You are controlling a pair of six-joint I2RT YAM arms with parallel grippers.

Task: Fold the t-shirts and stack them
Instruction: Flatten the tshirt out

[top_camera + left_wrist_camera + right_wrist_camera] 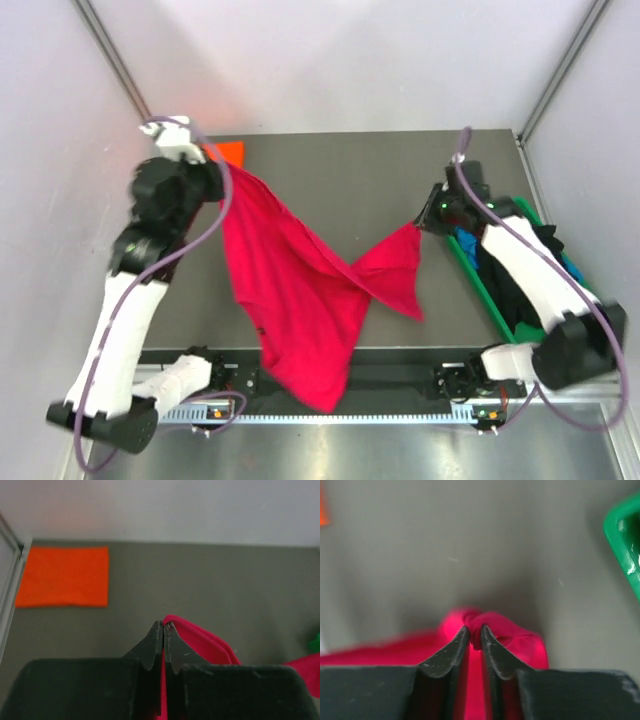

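A crimson-red t-shirt [295, 290] hangs stretched between both grippers above the table, its lower end drooping over the near edge. My left gripper [222, 190] is shut on one corner at the far left; the cloth shows between its jaws in the left wrist view [200, 640]. My right gripper [425, 222] is shut on another corner at the right; the bunched cloth shows in the right wrist view [505, 632]. A folded orange t-shirt [231, 152] lies flat at the far left corner, also in the left wrist view [65, 576]. Black and blue shirts [520, 270] lie in the bin.
A green plastic bin [478, 282] stands at the table's right edge under my right arm; its rim shows in the right wrist view [622, 540]. The dark grey table [350, 180] is bordered by white walls at the back and sides.
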